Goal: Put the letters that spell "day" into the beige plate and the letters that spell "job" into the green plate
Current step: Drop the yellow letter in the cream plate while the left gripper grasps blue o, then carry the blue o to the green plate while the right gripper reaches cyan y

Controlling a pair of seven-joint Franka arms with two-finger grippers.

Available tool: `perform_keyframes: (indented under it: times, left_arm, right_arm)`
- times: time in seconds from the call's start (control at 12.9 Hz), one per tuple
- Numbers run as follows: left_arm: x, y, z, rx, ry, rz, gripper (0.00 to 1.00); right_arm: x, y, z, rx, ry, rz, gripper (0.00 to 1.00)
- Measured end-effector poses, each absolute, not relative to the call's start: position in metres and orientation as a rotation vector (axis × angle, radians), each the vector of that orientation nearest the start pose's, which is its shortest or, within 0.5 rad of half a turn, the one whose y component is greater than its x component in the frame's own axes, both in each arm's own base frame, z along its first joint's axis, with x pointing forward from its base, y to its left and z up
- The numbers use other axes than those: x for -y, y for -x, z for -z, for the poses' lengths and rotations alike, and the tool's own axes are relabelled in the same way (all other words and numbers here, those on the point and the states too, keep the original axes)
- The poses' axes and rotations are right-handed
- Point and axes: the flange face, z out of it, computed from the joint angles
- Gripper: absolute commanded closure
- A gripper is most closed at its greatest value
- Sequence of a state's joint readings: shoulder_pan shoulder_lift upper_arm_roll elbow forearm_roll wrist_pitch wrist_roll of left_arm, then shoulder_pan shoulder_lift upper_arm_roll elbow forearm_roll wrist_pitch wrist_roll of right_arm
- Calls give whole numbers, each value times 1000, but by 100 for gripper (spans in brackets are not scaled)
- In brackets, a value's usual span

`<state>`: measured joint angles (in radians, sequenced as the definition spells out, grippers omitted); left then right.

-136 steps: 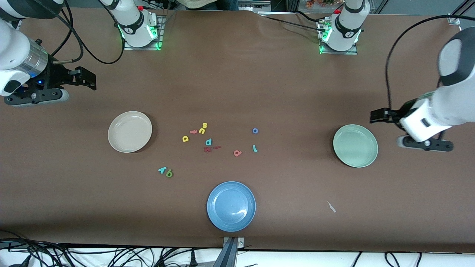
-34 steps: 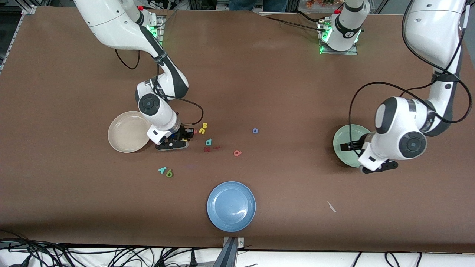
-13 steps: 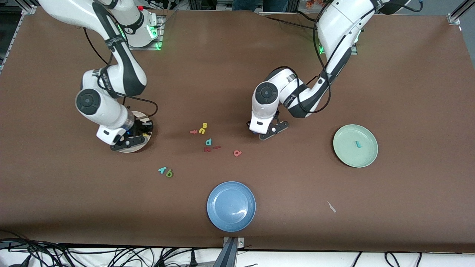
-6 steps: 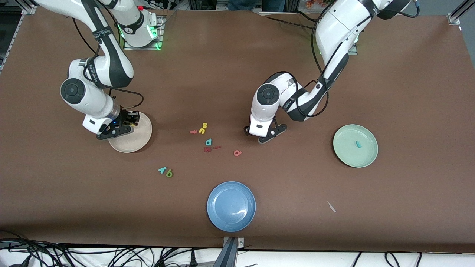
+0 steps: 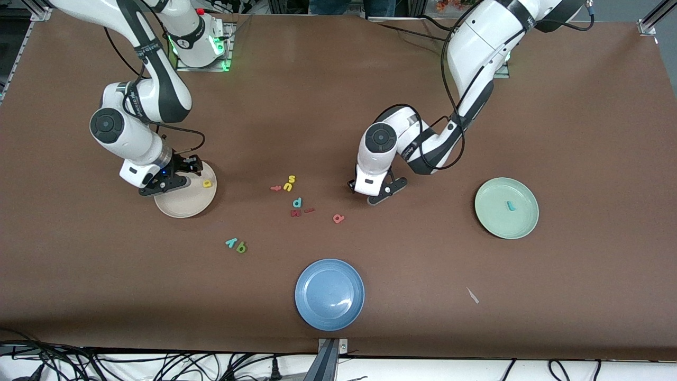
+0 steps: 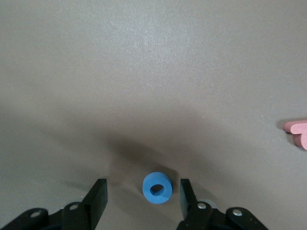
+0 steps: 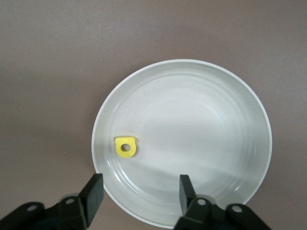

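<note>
The yellow letter [image 5: 207,183] [image 7: 125,146] lies in the beige plate [image 5: 182,203] [image 7: 201,124] near its rim. My right gripper [image 5: 186,168] [image 7: 139,186] hangs open and empty over that plate's edge. My left gripper [image 5: 369,189] [image 6: 143,188] is low over the table and open, its fingers either side of the blue "o" [image 6: 158,188] without touching it; the front view hides the ring. The teal "j" [image 5: 510,205] lies in the green plate [image 5: 494,222]. The salmon "b" [image 5: 338,218], the teal "y" [image 5: 231,243] and the green letter [image 5: 241,247] lie on the table.
A yellow "s" [image 5: 289,183], a pink "t" [image 5: 275,188], a teal letter with a bowl [image 5: 297,202] and a dark red "m" [image 5: 295,212] lie clustered mid-table. A blue plate [image 5: 329,294] sits near the front edge. A pink letter's edge [image 6: 297,132] shows in the left wrist view.
My right gripper has opened and the yellow letter now lies loose in the beige plate. My left gripper has settled lower around the blue "o", its fingers a little closer together.
</note>
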<state>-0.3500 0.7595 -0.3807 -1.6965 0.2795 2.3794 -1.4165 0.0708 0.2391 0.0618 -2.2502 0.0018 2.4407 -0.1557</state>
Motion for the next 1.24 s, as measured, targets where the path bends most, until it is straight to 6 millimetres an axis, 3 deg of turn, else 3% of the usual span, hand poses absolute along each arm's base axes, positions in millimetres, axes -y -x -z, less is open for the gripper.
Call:
perform_keyframes:
  times: [0.39,0.62,0.85,1.0,1.24]
  left_arm:
    - [430,-523,-173,927,3034,-106,46]
    - [431,-524,-172,931,3035,-107,60]
    - [431,-525,-173,932,3037,-106,83]
    - [432,-526,-174,933,3038,-104,93]
    - [432,-527,-175,937,3039,-100,99]
  right_arm:
    - [-79,-541,-262,458,3089,-18,25]
    - [-115,-572,-268,463,3077,54,25]
    - [-157,-598,-247,458,3064,65,25]
    - [-166,-612,-230,461,3055,98,25]
    - [-175,-628,-213,466,3043,148,25]
